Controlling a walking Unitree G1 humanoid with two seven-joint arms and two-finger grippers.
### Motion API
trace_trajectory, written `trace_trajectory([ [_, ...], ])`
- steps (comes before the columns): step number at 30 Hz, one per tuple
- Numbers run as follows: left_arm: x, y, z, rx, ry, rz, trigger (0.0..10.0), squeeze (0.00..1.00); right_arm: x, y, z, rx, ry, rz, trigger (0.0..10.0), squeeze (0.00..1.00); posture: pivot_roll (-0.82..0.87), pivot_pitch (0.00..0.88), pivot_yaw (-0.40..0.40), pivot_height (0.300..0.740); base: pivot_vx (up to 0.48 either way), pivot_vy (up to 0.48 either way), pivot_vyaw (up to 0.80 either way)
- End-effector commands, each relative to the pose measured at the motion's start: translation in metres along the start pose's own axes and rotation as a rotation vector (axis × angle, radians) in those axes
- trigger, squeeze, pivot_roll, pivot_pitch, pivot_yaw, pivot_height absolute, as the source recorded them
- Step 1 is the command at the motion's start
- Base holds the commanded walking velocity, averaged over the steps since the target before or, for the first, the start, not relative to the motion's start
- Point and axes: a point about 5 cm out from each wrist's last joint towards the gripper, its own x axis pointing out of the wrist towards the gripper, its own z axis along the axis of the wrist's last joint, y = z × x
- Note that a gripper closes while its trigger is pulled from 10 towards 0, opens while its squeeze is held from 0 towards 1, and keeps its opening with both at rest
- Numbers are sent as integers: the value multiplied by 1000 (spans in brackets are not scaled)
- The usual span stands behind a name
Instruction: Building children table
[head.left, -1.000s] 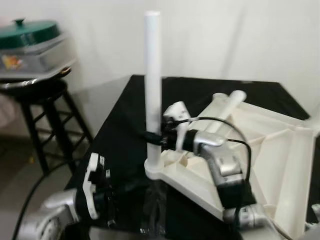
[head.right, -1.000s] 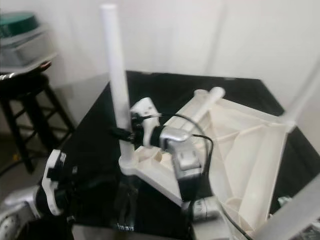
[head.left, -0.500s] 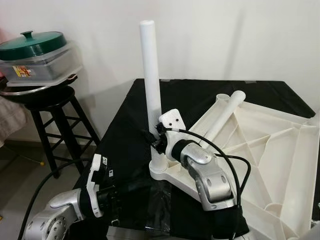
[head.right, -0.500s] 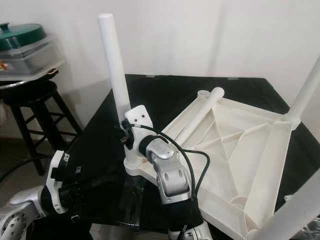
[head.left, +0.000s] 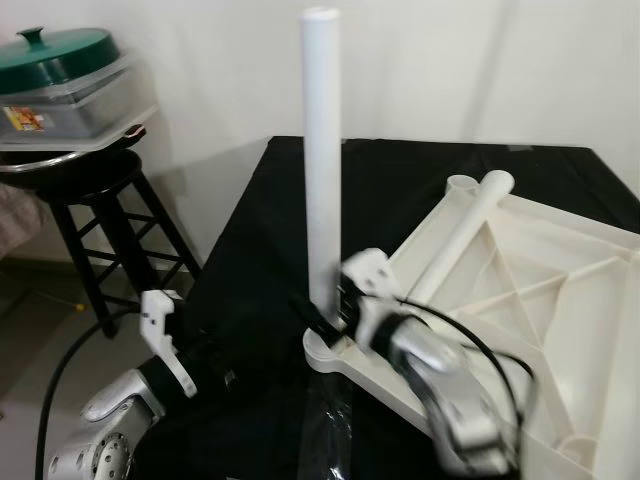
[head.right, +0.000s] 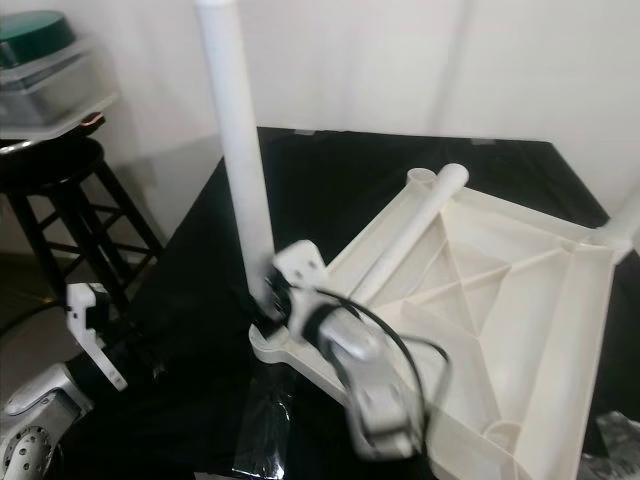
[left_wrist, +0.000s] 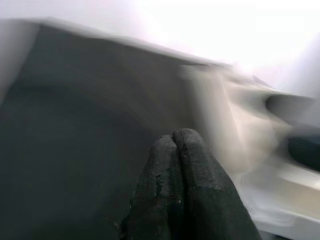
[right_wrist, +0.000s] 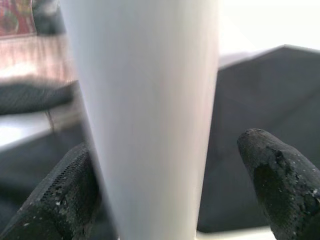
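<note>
A white children's table (head.left: 560, 300) lies upside down on a black-covered table (head.left: 260, 230). One white leg (head.left: 322, 150) stands upright in the near left corner socket (head.left: 325, 350). A second leg (head.left: 460, 235) lies loose across the underside. My right gripper (head.left: 318, 318) is open around the foot of the upright leg. In the right wrist view the leg (right_wrist: 145, 115) stands between the fingers (right_wrist: 277, 185), with a gap on one side. My left gripper (left_wrist: 173, 137) is shut on nothing and hovers low over the black cloth, left of that corner.
A black stool (head.left: 90, 190) at the far left carries a tray with a green-lidded pot (head.left: 70, 50). Another upright leg (head.right: 625, 215) rises at the table's far right corner. Crinkled clear plastic (head.left: 335, 440) lies at the front edge. A white wall stands behind.
The camera has shifted closer. My right arm is blurred in motion, with its gripper still at the foot of the leg. My left wrist has drifted left.
</note>
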Motion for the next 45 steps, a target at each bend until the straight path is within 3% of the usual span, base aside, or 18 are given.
trace_trajectory([
  [1, -2, 1, -2, -1, 13, 44, 10000, 0, 0, 5, 7, -16, -31, 32, 10000, 1000, -50, 0, 6, 740, 0, 0, 0],
  [4, -5, -5, -8, 10, 57, 176, 10000, 0, -8, -10, -3, -72, 9, -68, 10000, 1000, -57, 0, 16, 740, 0, 0, 0],
  [5, -5, -8, -11, 12, 68, 187, 10000, 0, -7, -16, -4, -67, 4, -106, 10000, 27, -52, 0, 15, 740, 0, 0, 0],
  [20, -2, -4, -10, 51, 12, 296, 10000, 0, -6, -25, -9, -62, 23, -145, 10000, 0, -57, 0, -16, 740, -158, 0, 0],
  [45, 10, -14, -10, 90, 22, 241, 10000, 0, 2, -36, -8, -115, 28, -220, 10000, 0, -60, 0, -15, 740, 0, 0, 0],
])
